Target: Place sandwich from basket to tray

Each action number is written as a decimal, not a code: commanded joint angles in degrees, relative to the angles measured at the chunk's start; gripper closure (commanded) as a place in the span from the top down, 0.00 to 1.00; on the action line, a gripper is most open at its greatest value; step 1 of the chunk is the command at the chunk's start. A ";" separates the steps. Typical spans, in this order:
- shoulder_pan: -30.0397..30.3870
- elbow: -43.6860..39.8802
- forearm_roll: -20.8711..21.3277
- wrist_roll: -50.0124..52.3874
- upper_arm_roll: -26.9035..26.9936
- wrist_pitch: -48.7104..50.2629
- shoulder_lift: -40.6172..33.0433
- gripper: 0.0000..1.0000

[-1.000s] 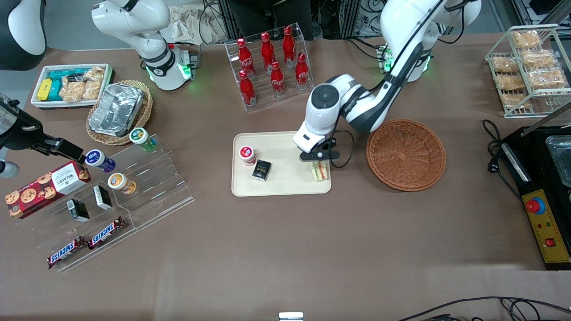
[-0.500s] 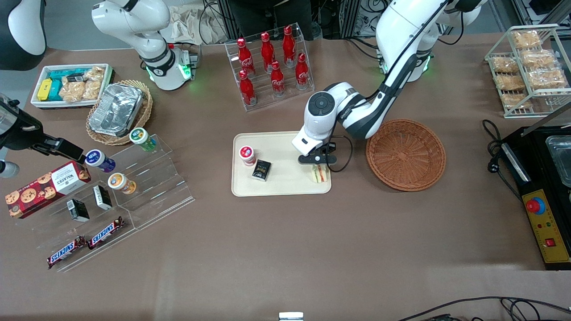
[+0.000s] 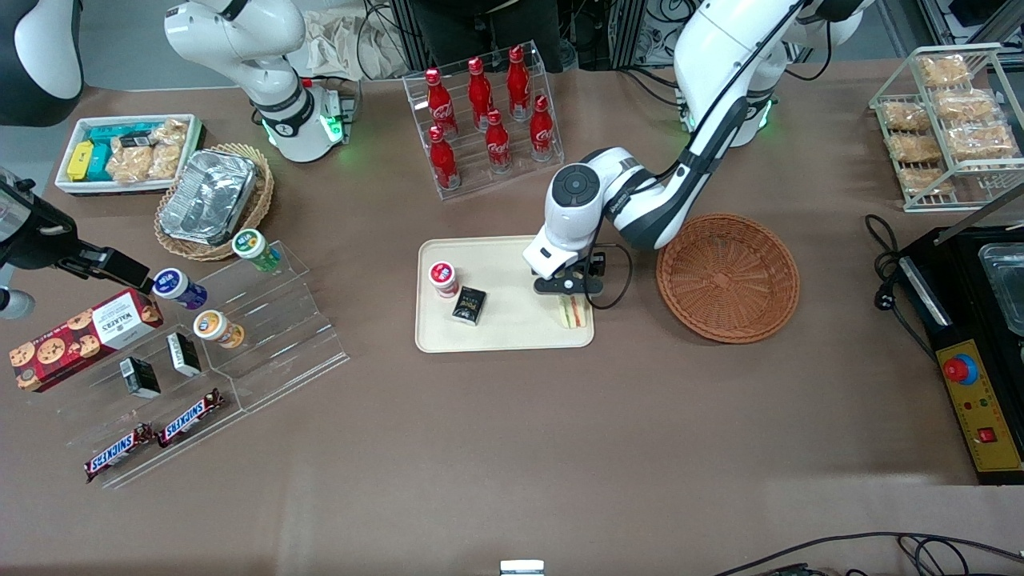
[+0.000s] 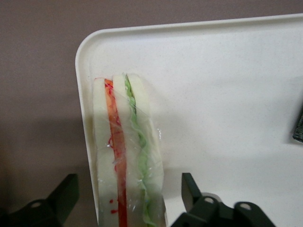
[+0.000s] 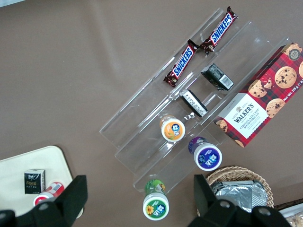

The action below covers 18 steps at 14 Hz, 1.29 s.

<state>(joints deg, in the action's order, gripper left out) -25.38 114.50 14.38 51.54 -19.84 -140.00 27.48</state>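
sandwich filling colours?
Orange-red and green layers between pale bread on the triangular wedge sandwich, clearest in the left wrist view; hand open.

A clear stepped rack (image 5: 189, 113) on the counter (image 5: 85, 71) held Snickers bars (image 5: 203, 47); the tray (image 5: 52, 165) corner lay at seven o'clock.

Cream tray (image 3: 512, 332), reddish-brown woven basket (image 3: 727, 277)

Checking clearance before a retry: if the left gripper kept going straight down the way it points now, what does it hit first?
Likely the sandwich: the left gripper is open, with fingers either side of it. It lies on the tray at the edge nearest the basket. One finger may meet bare table; depth is unclear.
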 commanded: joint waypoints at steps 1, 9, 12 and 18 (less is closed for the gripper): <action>-0.63 -1.12 1.09 -0.21 0.41 0.17 0.03 1.00; 6.47 -3.23 -2.94 -0.47 0.33 17.12 -21.74 1.00; 12.88 -3.58 -7.42 -8.87 0.41 21.07 -27.82 1.00; 23.34 -8.86 -10.95 -21.36 0.59 31.01 -30.81 1.00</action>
<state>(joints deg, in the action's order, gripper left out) -5.55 107.07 4.64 34.23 -18.55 -111.95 -2.43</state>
